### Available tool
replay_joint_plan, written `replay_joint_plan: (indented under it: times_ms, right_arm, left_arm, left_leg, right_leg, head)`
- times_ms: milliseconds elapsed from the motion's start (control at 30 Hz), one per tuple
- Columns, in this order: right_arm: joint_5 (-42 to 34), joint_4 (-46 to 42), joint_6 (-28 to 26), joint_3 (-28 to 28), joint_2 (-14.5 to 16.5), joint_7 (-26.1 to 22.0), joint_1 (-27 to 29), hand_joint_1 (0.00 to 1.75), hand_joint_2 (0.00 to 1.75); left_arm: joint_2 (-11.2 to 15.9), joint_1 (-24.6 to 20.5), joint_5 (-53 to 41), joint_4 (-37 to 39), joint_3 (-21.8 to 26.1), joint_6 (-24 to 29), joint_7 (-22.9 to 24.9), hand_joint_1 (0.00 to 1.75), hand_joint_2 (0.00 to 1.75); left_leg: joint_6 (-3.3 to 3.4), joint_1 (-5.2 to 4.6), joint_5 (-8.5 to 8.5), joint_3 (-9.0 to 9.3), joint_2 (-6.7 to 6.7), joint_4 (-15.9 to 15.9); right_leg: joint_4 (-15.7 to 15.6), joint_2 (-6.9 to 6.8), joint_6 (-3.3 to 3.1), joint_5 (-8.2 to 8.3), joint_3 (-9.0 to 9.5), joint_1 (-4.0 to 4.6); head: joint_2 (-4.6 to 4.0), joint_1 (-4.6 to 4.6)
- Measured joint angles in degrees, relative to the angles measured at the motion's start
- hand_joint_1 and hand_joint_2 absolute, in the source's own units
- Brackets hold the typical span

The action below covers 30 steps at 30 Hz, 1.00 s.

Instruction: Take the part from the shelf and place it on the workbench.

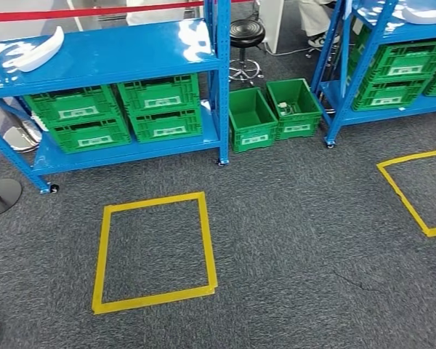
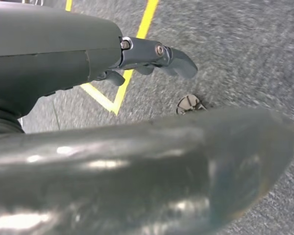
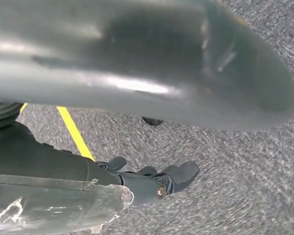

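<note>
A white curved part (image 1: 40, 49) lies on the top board of the blue shelf (image 1: 123, 54) at the far left of the head view. A second white part (image 1: 426, 11) rests on top of another blue shelf (image 1: 391, 33) at the far right. My left hand (image 2: 131, 142) hangs over grey carpet, its fingers (image 2: 157, 54) stretched out and holding nothing. My right hand (image 3: 138, 63) hangs the same way, with its fingers (image 3: 175, 176) straight and nothing in them.
Green crates (image 1: 160, 105) fill the lower shelf boards. Two open green crates (image 1: 273, 113) stand on the floor between the shelves. Yellow tape squares (image 1: 152, 251) (image 1: 418, 193) mark the carpet. A black stool (image 1: 245, 36) stands behind, and a round black base (image 1: 1, 196) sits at the left.
</note>
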Motion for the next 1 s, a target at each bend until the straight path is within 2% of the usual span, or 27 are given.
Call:
replay_joint_plan:
  times_ms: [33, 100, 133, 167, 233, 267, 300, 333, 367, 400, 467, 500, 533, 633, 767, 900, 1000]
  right_arm:
    - [0.00, 0.00, 0.00, 0.00, 0.00, 0.00, 0.04, 0.00, 0.00]
    - [0.00, 0.00, -0.02, 0.00, -0.01, 0.01, 0.38, 0.00, 0.00]
    - [0.00, 0.00, -0.03, 0.00, -0.01, 0.01, 0.56, 0.00, 0.00]
    - [0.01, 0.00, -0.04, -0.01, -0.01, 0.02, 0.61, 0.00, 0.00]
    - [0.03, 0.01, -0.04, -0.01, -0.01, 0.04, 0.42, 0.00, 0.00]
    - [0.04, 0.01, -0.06, -0.01, -0.01, 0.05, 0.29, 0.00, 0.00]
    - [0.02, 0.02, -0.14, 0.00, -0.01, 0.08, 0.25, 0.00, 0.00]
    - [-0.02, 0.02, -0.35, 0.00, -0.01, 0.22, 0.28, 0.00, 0.00]
    - [-0.06, 0.01, -0.77, 0.00, -0.01, 0.57, 0.35, 0.00, 0.00]
    - [-0.07, 0.01, -1.34, 0.00, -0.01, 1.12, 0.40, 0.00, 0.00]
    - [0.02, 0.00, -2.51, 0.00, -0.01, 2.50, 0.36, 0.00, 0.87]
    - [0.09, 0.01, -2.94, 0.00, -0.01, 3.07, 0.29, 0.00, 1.31]
    - [0.16, 0.01, -3.30, 0.00, 0.01, 3.59, 0.23, 0.00, 1.75]
    - [0.31, 0.01, -4.34, 0.00, 0.03, 4.76, 0.20, 0.00, 1.75]
    - [0.37, 0.00, -4.54, -0.01, 0.03, 5.06, 0.19, 0.00, 1.75]
    - [0.08, 0.00, -2.90, -0.02, 0.03, 4.51, 0.17, 0.00, 0.00]
    - [0.10, 0.01, -1.37, -0.01, 0.04, 3.32, 0.17, 0.00, 0.00]
  left_arm:
    - [-0.01, -0.04, 0.00, 0.00, 0.00, 0.00, 0.00, 0.00, 0.00]
    - [-0.06, -0.14, 0.00, 0.00, 0.00, 0.00, 0.01, 0.00, 0.00]
    - [-0.07, -0.18, 0.00, -0.01, 0.00, 0.00, 0.01, 0.00, 0.00]
    - [-0.07, -0.18, 0.00, -0.01, 0.00, 0.00, 0.01, 0.00, 0.00]
    - [0.01, 0.02, 0.00, -0.02, 0.00, 0.00, 0.01, 0.00, 0.00]
    - [0.03, 0.17, 0.01, -0.02, 0.00, 0.01, 0.04, 0.00, 0.00]
    - [0.03, 0.26, 0.02, -0.02, 0.00, 0.01, 0.11, 0.00, 0.00]
    - [0.02, 0.26, 0.04, -0.02, 0.00, 0.02, 0.21, 0.00, 0.00]
    - [0.01, 0.16, 0.07, -0.02, 0.00, 0.02, 0.33, 0.00, 0.00]
    - [-0.01, 0.05, 0.09, -0.02, 0.00, 0.03, 0.46, 0.00, 0.00]
    - [-0.03, -0.10, 0.20, -0.02, 0.00, 0.05, 0.82, 0.00, 0.87]
    - [-0.02, -0.12, 0.28, -0.02, 0.00, 0.12, 1.16, 0.00, 1.31]
    - [-0.01, -0.12, 0.35, -0.02, 0.00, 0.25, 1.68, 0.00, 1.75]
    - [-0.04, -0.11, 0.42, -0.02, 0.01, 1.02, 3.85, 0.00, 1.75]
    - [-0.31, -0.14, 0.39, -0.02, 0.02, 1.30, 5.08, 0.00, 1.75]
    - [-0.32, -0.12, 0.25, -0.02, 0.02, 1.33, 5.49, 0.00, 1.75]
    - [-0.32, -0.12, 0.22, -0.02, 0.02, 1.32, 5.56, 0.00, 1.75]
  left_leg:
    - [0.28, 0.01, -0.02, 0.33, -0.57, -0.91]
    - [1.15, -0.02, 0.19, 0.40, 0.65, -1.25]
    - [1.63, 0.01, 0.41, 0.45, 1.34, -1.38]
    - [2.04, 0.04, 0.57, 0.46, 2.15, -1.52]
    - [2.50, -0.18, 0.61, 0.43, 3.78, -1.57]
    - [2.57, -0.34, 0.58, 0.43, 4.58, -1.56]
    - [2.59, -0.46, 0.56, 0.44, 5.27, -1.55]
    - [2.57, -0.53, 0.54, 0.46, 5.81, -1.54]
    - [2.52, -0.56, 0.50, 0.52, 6.17, -1.53]
    - [2.43, -0.57, 0.45, 0.63, 6.42, -1.53]
    - [2.08, -0.71, 0.27, 0.87, 6.64, -1.47]
    - [1.93, -0.83, 0.17, 0.93, 6.67, -1.38]
    - [2.03, -0.95, 0.16, 0.93, 6.68, -1.31]
    - [2.50, -1.01, 0.42, 0.90, 6.67, -1.52]
    - [1.73, -0.89, 0.77, 0.91, 6.67, -2.12]
    - [0.96, -0.82, 0.92, 0.88, 6.67, -2.31]
    - [0.92, -0.86, 0.93, 0.81, 6.67, -2.18]
  right_leg:
    - [-0.09, 0.63, 0.42, 0.19, -0.26, -0.02]
    - [-0.46, 1.53, 1.26, 0.59, -0.74, -0.23]
    - [-0.02, 0.72, 1.54, 0.26, -1.10, -0.18]
    - [1.62, -0.87, 1.77, -0.87, -1.97, -0.06]
    - [8.56, -4.87, 2.01, -4.87, -5.13, 0.14]
    - [12.68, -5.98, 2.12, -6.79, -6.97, 0.11]
    - [15.51, -6.44, 2.15, -7.81, -8.14, 0.09]
    - [16.24, -6.62, 2.13, -7.74, -8.19, 0.09]
    - [14.31, -6.70, 2.04, -6.55, -6.84, 0.11]
    - [10.39, -6.82, 1.88, -4.77, -4.41, 0.12]
    - [2.36, -7.31, 1.36, -2.21, 0.34, 0.26]
    - [0.21, -7.45, 1.19, -1.67, 1.59, 0.28]
    - [-0.54, -7.49, 1.10, -1.58, 1.99, 0.30]
    - [-0.60, -7.25, 1.06, -1.30, 1.90, 0.37]
    - [-0.58, -7.21, 0.48, -1.31, 1.70, 0.60]
    - [-0.53, -7.23, 0.30, -1.27, 1.65, 0.67]
    - [-0.64, -7.23, 0.33, -1.11, 1.67, 0.56]
  head:
    - [0.00, -0.03]
    - [0.00, -0.04]
    - [0.00, 0.10]
    - [0.00, 0.41]
    - [0.00, 1.02]
    - [0.00, 1.16]
    - [0.00, 1.16]
    - [0.00, 1.17]
    - [0.00, 1.18]
    - [0.00, 1.19]
    - [0.00, 1.18]
    - [0.00, 1.14]
    - [0.00, 1.10]
    - [0.01, 1.04]
    - [0.00, 1.07]
    - [0.00, 1.10]
    - [0.00, 1.12]
